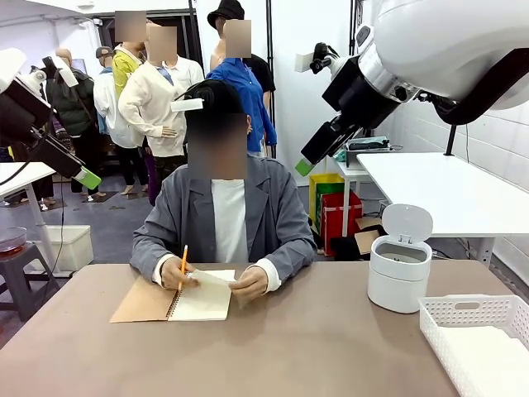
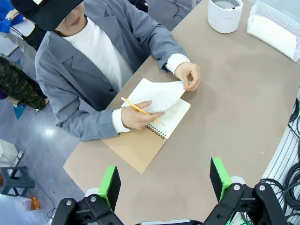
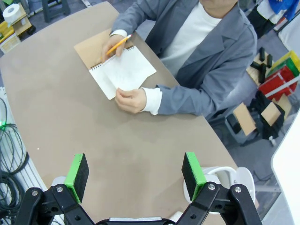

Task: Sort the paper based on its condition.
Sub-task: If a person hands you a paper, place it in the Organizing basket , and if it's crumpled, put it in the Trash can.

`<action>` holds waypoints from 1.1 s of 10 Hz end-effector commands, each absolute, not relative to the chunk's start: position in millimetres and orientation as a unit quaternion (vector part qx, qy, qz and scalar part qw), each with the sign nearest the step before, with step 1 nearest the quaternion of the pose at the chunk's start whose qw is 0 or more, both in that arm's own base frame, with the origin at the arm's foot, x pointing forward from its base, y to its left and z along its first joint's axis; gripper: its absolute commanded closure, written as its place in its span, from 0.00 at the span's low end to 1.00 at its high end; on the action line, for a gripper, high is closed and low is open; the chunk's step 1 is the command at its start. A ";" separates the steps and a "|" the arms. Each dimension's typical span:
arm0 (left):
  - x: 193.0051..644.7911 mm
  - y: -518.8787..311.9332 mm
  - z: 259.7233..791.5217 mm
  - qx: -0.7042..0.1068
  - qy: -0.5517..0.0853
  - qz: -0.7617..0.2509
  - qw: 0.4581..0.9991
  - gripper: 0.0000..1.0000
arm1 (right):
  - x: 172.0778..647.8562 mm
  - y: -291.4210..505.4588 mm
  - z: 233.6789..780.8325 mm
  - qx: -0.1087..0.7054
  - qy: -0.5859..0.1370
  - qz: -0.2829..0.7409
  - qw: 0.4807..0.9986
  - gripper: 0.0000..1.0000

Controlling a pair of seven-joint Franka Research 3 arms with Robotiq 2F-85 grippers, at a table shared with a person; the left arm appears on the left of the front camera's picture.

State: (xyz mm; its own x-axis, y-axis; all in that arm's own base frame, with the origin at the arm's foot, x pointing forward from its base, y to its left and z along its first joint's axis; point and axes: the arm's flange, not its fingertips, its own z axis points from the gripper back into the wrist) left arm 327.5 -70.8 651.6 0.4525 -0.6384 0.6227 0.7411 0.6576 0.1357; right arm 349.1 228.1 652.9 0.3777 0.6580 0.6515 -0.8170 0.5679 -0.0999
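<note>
The paper in view is a white page (image 1: 213,279) (image 2: 161,96) (image 3: 126,70) that the person lifts by one corner off an open spiral notebook (image 1: 145,302) (image 2: 136,147). The person's other hand holds a yellow pencil (image 1: 183,265) over the notebook. My left gripper (image 1: 89,179) is raised high at the left, well clear of the table. From its wrist camera, the left gripper (image 2: 165,182) is open and empty, above the table's near side. My right gripper (image 1: 304,167) hangs high at the right. From its wrist camera, the right gripper (image 3: 135,169) is also open and empty.
A small white bin (image 1: 399,281) (image 2: 225,16) with its lid up stands right of the person. A white mesh basket (image 1: 463,310) (image 2: 281,11) sits at the table's near right corner; its inside looks white. Bare tabletop (image 1: 289,347) lies between me and the notebook.
</note>
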 end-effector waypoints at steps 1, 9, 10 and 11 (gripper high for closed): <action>326.3 -70.4 652.6 -0.079 -0.332 -0.406 0.848 0.00 | 349.8 227.2 652.3 0.119 -0.330 0.450 0.821 0.00; 326.3 -70.4 652.6 -0.079 -0.332 -0.406 0.848 0.00 | 349.8 227.2 652.3 0.119 -0.330 0.450 0.821 0.00; 326.3 -70.4 652.6 -0.079 -0.332 -0.406 0.848 0.00 | 349.8 227.2 652.3 0.119 -0.330 0.450 0.821 0.00; 326.3 -70.4 652.6 -0.079 -0.332 -0.406 0.848 0.00 | 349.8 227.2 652.3 0.119 -0.330 0.450 0.821 0.00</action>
